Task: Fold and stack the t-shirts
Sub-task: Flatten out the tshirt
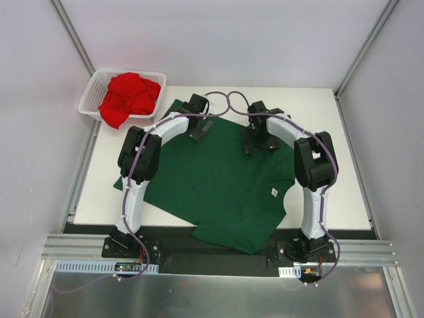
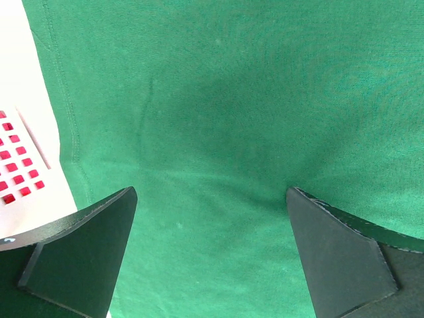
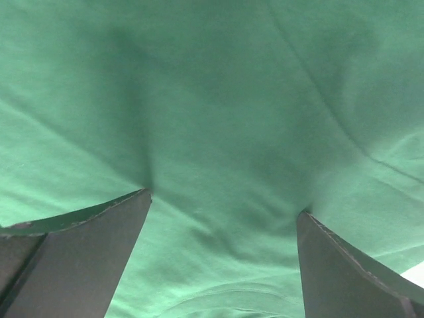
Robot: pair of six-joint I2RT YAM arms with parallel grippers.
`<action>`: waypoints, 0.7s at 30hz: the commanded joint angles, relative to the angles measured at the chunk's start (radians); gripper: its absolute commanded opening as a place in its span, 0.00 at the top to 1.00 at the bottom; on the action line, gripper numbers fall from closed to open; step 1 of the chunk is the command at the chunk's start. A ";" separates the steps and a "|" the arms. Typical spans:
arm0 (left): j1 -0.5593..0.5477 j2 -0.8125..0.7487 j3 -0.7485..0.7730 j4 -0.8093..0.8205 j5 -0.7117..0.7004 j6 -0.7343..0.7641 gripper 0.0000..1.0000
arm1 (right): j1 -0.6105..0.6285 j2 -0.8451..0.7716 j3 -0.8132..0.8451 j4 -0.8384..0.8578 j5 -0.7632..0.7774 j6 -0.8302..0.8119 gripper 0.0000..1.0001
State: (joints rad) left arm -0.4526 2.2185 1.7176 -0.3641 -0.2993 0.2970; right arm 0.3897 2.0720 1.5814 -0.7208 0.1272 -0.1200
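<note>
We see the dark green t-shirt (image 1: 218, 179) spread almost flat across the middle of the white table (image 1: 331, 132). Its neck opening and small white label (image 1: 273, 192) lie on the 4 o'clock side. Its 6 o'clock part drapes over the near table edge onto the black rail between the arm bases. A stitched hem runs along the shirt's 10 o'clock edge, the side nearest the basket.

The bright red t-shirt (image 1: 129, 96) sits crumpled in a heap inside the white plastic mesh basket (image 1: 89, 99), at 10 o'clock off the table's far left corner, with one fold hanging over the basket's near rim. The two shirts lie apart.

Both arms reach in over the far part of the green shirt. The left gripper (image 1: 199, 129) is down at the shirt's 11 o'clock area, and the right gripper (image 1: 255, 142) is at about 1 o'clock.

In the left wrist view the dark fingers (image 2: 99, 245) stand wide apart with only flat green cloth between them, their tips at the fabric. In the right wrist view the fingers (image 3: 86, 245) are likewise spread wide, tips meeting the cloth where soft creases start. Neither gripper has cloth pinched
</note>
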 commanded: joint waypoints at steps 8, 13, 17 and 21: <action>-0.003 0.020 -0.056 -0.118 0.011 -0.005 0.02 | -0.003 0.069 0.138 -0.126 0.291 0.019 0.03; 0.000 0.017 -0.053 -0.119 0.017 -0.007 0.02 | -0.003 0.103 0.169 -0.137 0.333 0.005 0.03; 0.002 0.012 -0.059 -0.118 0.017 -0.006 0.02 | -0.006 0.129 0.199 -0.137 0.341 -0.006 0.03; 0.003 0.010 -0.061 -0.118 0.020 -0.007 0.02 | -0.008 0.112 0.184 -0.095 0.309 -0.020 0.03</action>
State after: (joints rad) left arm -0.4519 2.2131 1.7061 -0.3565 -0.2993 0.2970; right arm 0.3882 2.1895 1.7466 -0.8249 0.4255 -0.1223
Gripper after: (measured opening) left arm 0.981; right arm 0.970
